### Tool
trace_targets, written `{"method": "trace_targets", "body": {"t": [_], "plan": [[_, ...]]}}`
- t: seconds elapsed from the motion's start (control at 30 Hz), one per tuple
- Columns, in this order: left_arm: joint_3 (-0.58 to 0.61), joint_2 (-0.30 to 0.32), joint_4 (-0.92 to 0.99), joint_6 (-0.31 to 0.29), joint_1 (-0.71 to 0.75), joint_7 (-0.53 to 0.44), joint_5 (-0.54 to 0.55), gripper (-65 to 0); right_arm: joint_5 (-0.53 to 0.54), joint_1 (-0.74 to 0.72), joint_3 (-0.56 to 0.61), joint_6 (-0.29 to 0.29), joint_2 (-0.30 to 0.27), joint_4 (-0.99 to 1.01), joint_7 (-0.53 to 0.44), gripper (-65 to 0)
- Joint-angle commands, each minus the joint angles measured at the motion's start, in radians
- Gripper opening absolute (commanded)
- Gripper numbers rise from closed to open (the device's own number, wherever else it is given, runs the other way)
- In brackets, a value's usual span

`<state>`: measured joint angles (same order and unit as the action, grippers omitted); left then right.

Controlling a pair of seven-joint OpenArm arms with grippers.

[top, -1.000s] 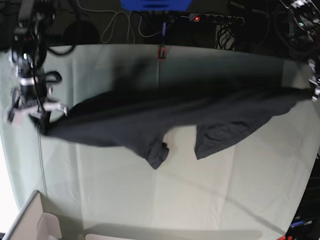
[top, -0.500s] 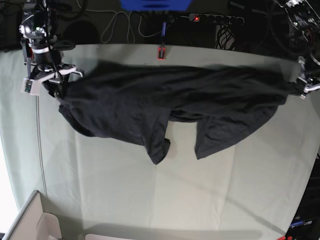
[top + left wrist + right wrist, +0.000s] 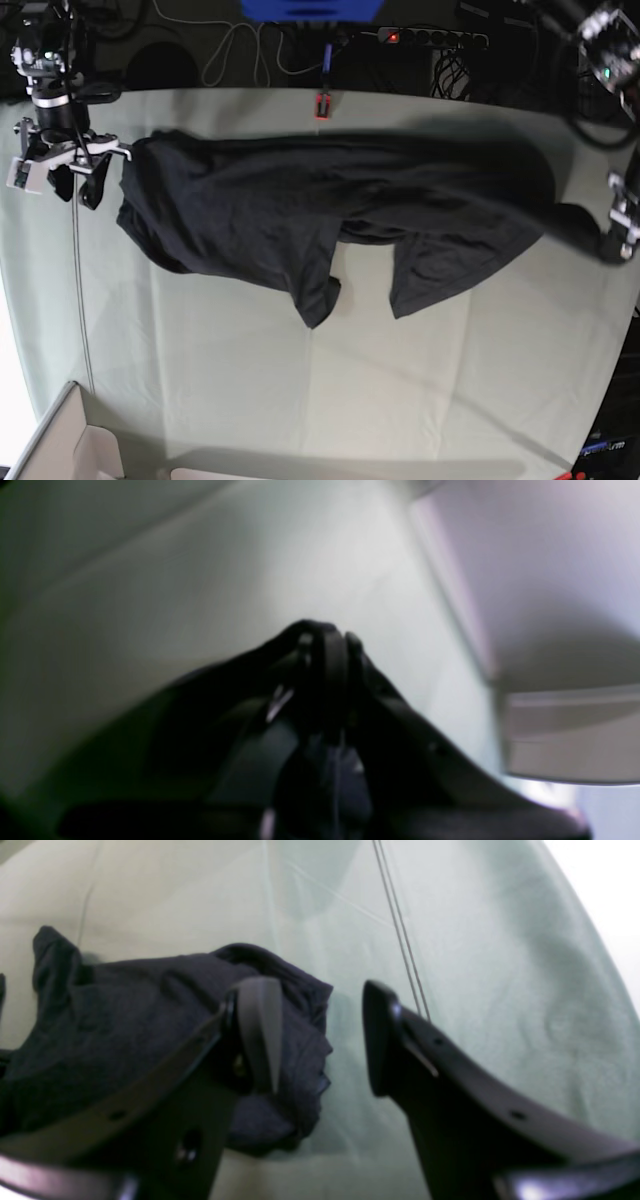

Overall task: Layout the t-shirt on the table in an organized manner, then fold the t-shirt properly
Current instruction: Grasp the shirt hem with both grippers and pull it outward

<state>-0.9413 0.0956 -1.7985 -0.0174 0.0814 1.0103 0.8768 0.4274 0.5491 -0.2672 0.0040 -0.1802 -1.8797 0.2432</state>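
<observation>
The t-shirt lies stretched across the far half of the table, still rumpled, sleeves bunched. The right gripper stands spread, clear of the cloth. The left gripper pinches a hem corner. Flattening and folding remain.

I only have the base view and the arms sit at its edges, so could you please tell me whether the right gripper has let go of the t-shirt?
Observer: Yes. In the right wrist view the right gripper stands open, with the t-shirt's edge and bare table seen between its fingertips; the t-shirt lies bunched beside one finger.
Operator: Thank you. Is the left gripper holding its end?
Observer: The left wrist view shows the left gripper shut on dark fabric.
Operator: Is that end resting on the table?
Observer: No, the left gripper holds it above the table.
</observation>
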Motion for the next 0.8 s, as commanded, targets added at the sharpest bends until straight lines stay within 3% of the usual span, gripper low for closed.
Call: {"method": "trace_targets", "body": {"t": [0.0,0.07,0.13,0.27,0.3,0.47,0.57,0.67,0.77], "plan": [[-0.009,0.014,-0.008,0.021,0.014,-0.006,0.026,-64.0,0.008,0.001,-0.005,0.003,-0.011,-0.021,-0.026,-37.9],[-0.012,0.016,-0.005,0.021,0.036,-0.005,0.025,-63.6,0.008,0.001,-0.005,0.003,-0.012,-0.021,-0.026,-37.9],[-0.011,0.04,-0.005,0.021,0.073,-0.005,0.025,-59.3,0.008,-0.017,-0.004,0.003,-0.012,-0.021,-0.025,-37.7],[-0.009,0.072,-0.005,0.014,0.163,-0.006,0.031,-38.5,0.008,-0.05,-0.004,0.004,-0.012,-0.019,-0.014,-37.7],[-0.014,0.074,-0.005,0.014,0.172,-0.006,0.032,-35.9,0.008,-0.051,-0.004,0.004,-0.012,-0.019,-0.014,-37.7],[-0.037,0.074,-0.019,0.014,0.166,-0.015,0.032,-38.9,0.006,-0.11,0.021,0.004,-0.018,-0.01,-0.012,-37.6],[-0.04,0.068,-0.005,0.017,0.044,-0.014,0.023,-40.3,0.006,-0.137,0.067,0.004,-0.034,-0.01,-0.012,-37.6],[0.084,0.054,0.111,0.023,-0.13,-0.015,-0.029,-40.3,0.006,-0.176,0.121,0.004,-0.046,-0.001,-0.002,-37.6],[0.268,0.048,0.283,0.023,-0.289,-0.021,-0.153,-40.3,0.006,-0.208,0.15,0.004,-0.046,0.012,0.043,-37.6]]}}
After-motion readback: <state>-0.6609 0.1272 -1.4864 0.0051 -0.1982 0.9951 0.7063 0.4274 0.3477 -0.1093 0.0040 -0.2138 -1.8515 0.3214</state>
